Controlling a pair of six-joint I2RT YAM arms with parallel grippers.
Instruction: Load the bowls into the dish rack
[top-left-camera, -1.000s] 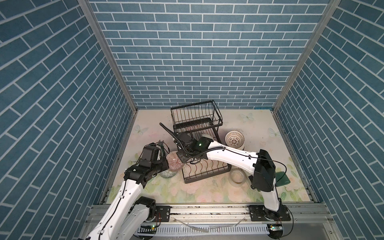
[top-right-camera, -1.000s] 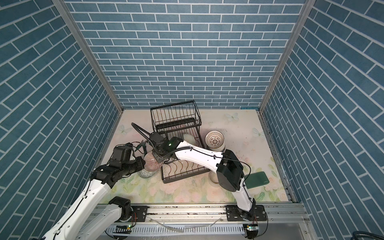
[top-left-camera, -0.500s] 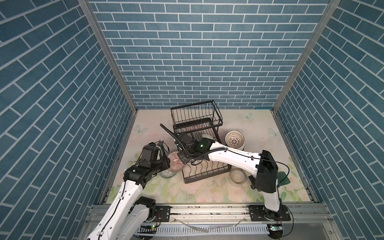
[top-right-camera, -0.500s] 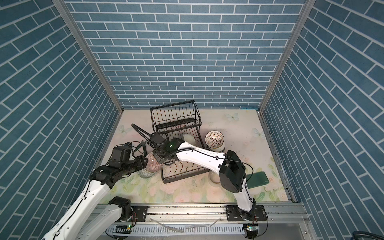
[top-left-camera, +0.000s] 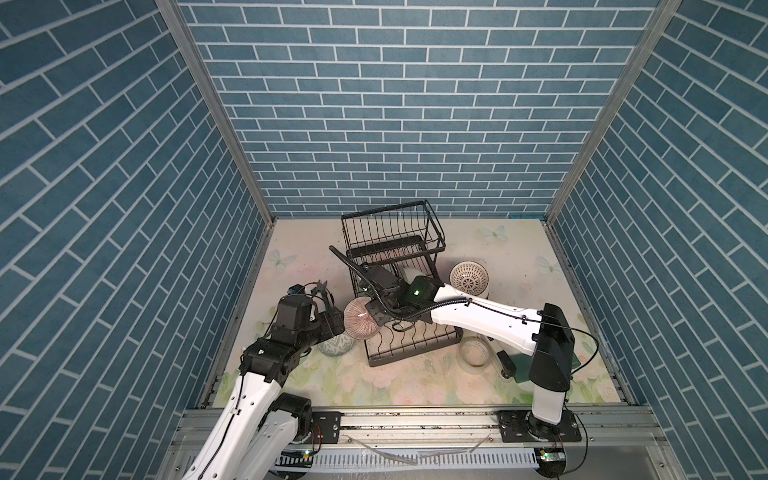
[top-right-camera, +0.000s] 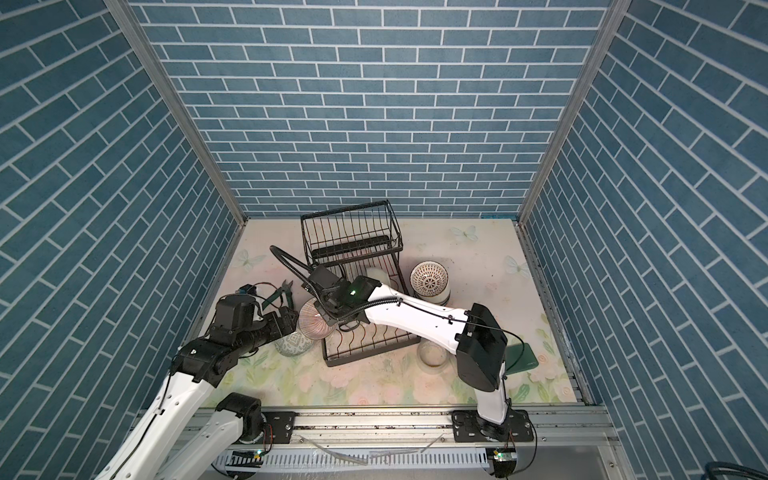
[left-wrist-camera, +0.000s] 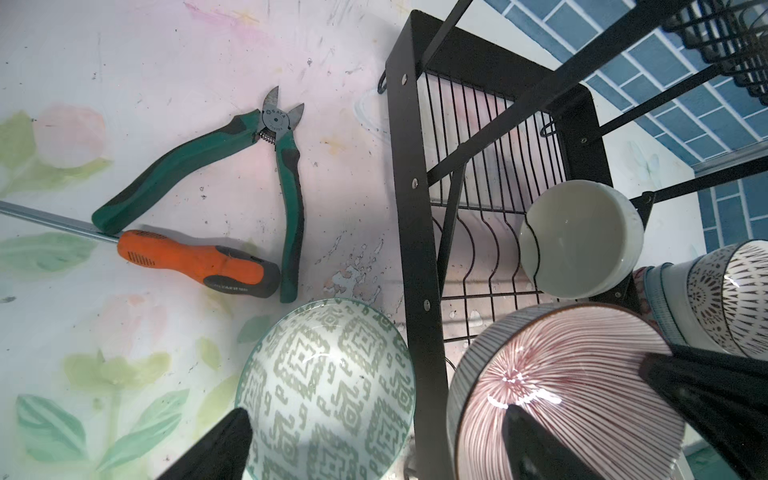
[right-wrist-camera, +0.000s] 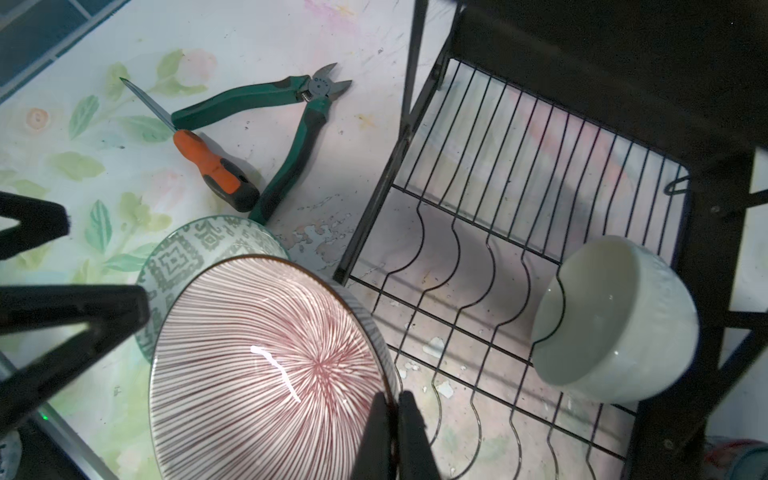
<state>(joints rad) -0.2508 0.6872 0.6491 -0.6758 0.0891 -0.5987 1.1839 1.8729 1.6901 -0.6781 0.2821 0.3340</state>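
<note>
- The right hand (right-wrist-camera: 392, 399) is pressed together on the rim of the striped bowl (right-wrist-camera: 266, 365). It holds the bowl tilted on edge at the near-left corner of the dish rack (top-left-camera: 390, 249), partly above the green patterned bowl (left-wrist-camera: 328, 374) on the surface (left-wrist-camera: 166, 62). So thin a pinch may let the bowl swing or slip onto that bowl or the rack's frame.
- The left hand (left-wrist-camera: 374, 415) is spread wide and holds nothing. One finger sits just in front of the striped bowl's open face, so swinging the bowl leftward could clip it.
- The pale bowl (right-wrist-camera: 602, 320), lying on its side among the lower dividers, could get bumped.
- Only the right wrist view shows the pinch; in both top views the wrist hides it.
- Only the top views show the upper basket whole.
</note>
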